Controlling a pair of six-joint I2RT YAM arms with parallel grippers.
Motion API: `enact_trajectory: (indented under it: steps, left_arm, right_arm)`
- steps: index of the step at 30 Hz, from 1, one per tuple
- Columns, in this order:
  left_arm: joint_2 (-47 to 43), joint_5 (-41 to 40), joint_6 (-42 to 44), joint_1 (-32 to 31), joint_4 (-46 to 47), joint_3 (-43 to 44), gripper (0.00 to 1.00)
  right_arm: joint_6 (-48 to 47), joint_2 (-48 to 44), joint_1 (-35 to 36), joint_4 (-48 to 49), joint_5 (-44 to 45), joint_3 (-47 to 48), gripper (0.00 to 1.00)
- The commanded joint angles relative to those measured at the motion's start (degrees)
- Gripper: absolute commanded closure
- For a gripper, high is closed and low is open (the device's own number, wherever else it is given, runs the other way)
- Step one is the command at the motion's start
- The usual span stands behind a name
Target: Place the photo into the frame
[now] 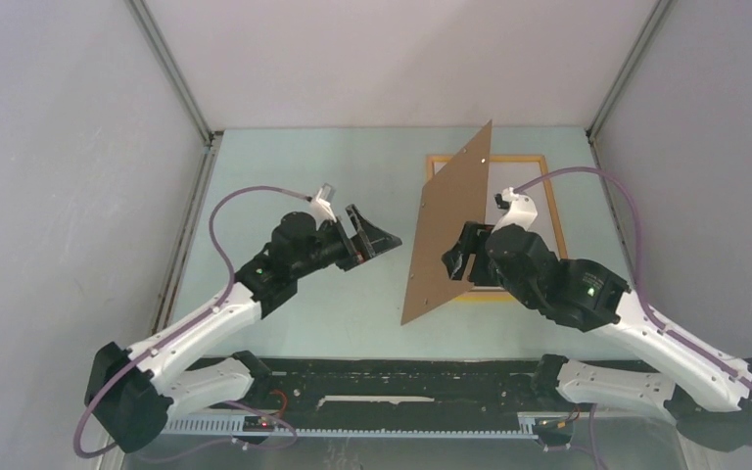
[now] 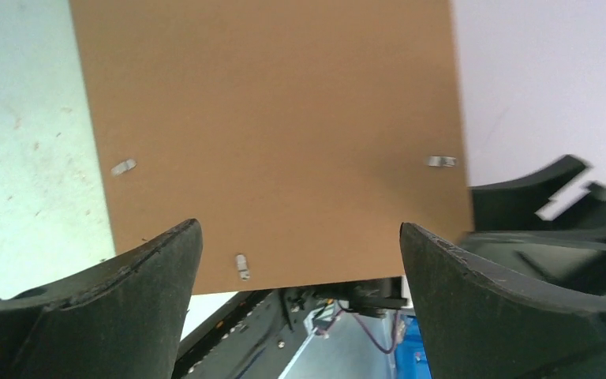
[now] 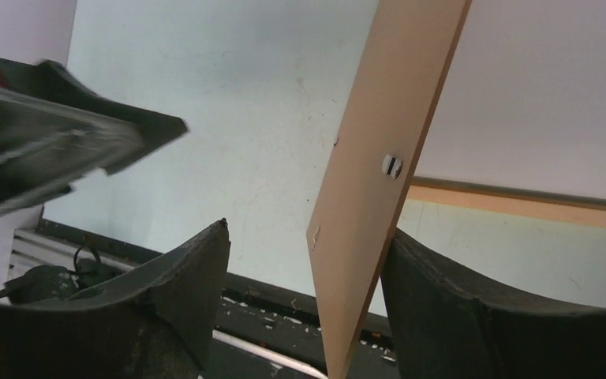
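Tilting steeply on edge between two robot arms, a brown backing board (image 1: 450, 225) stands over a pale green table (image 1: 304, 166). The right gripper (image 3: 304, 229) straddles the board's lower part with its jaws parted: one finger (image 3: 458, 300) sits against the board, while the other stands clear of it. The left gripper (image 2: 300, 229), spread wide and holding nothing, faces the board's other side from near, apart from it. The yellow-orange frame (image 1: 539, 159) lies flat on the table just behind the board, on the right arm's side, partly hidden by that arm. A pale area shows inside the frame; whether it is the photo cannot be told.
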Motion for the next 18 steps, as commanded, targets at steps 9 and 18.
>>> enact_trajectory:
  steps: [9,18]
  left_arm:
    - [21.4,4.0,-0.3,-0.6,19.1,-8.2,0.0]
    - [31.9,6.2,-5.7,-1.4,33.4,-13.4,0.01]
  right_arm:
    - [-4.1,3.7,-17.3,7.4,-19.8,1.2,0.23]
    - [-5.2,5.9,-35.6,20.0,-38.5,-5.3,0.28]
